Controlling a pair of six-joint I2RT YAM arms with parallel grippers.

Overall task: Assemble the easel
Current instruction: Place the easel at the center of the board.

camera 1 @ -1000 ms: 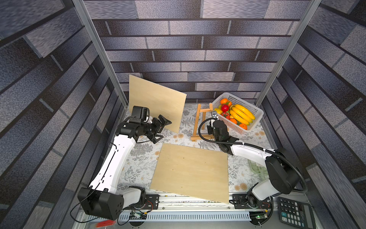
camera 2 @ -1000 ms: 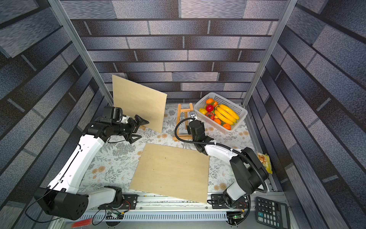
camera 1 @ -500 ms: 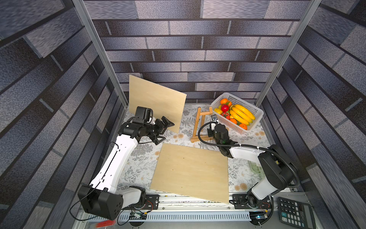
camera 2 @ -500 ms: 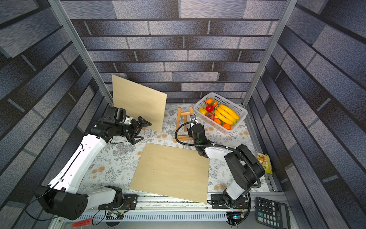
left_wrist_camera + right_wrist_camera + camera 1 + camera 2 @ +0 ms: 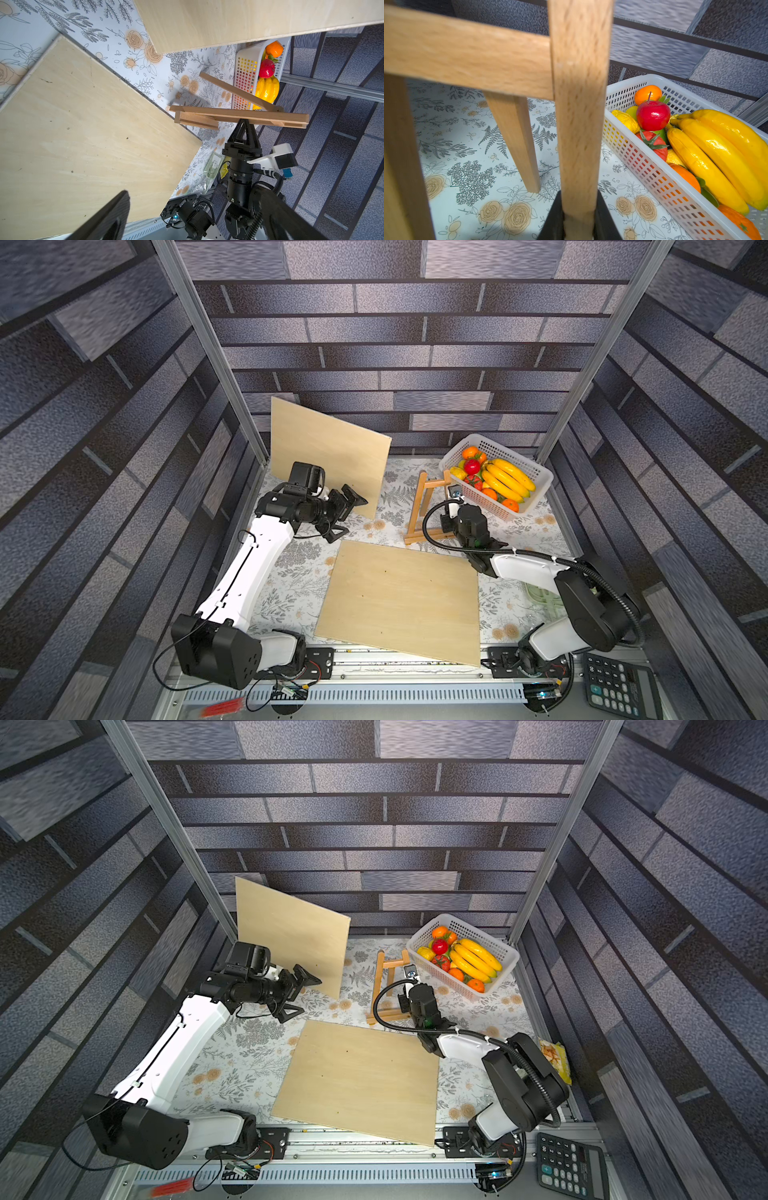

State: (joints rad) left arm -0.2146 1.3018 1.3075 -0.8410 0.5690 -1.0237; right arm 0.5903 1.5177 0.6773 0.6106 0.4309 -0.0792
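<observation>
The small wooden easel [image 5: 419, 506] [image 5: 381, 986] stands on the floral table cover beside the fruit basket, its rear leg [image 5: 517, 145] splayed out and resting on the cover. My right gripper [image 5: 579, 220] is shut on one front upright of the easel [image 5: 579, 104]; the left wrist view shows it from the side [image 5: 245, 126] under the frame [image 5: 239, 116]. Left of the easel, my left gripper [image 5: 347, 516] [image 5: 299, 996] hangs open and empty, with its fingers [image 5: 108, 218] far apart, in front of the leaning plywood board [image 5: 328, 452].
A second plywood board [image 5: 403, 601] lies flat at the front middle. The white basket [image 5: 538, 489] of fruit sits at the back right, close to the easel. A calculator [image 5: 619, 684] lies outside the front right corner. Walls enclose three sides.
My right wrist has shifted a little to the right and nearer while still gripping the easel. The left gripper has barely moved and stays open.
</observation>
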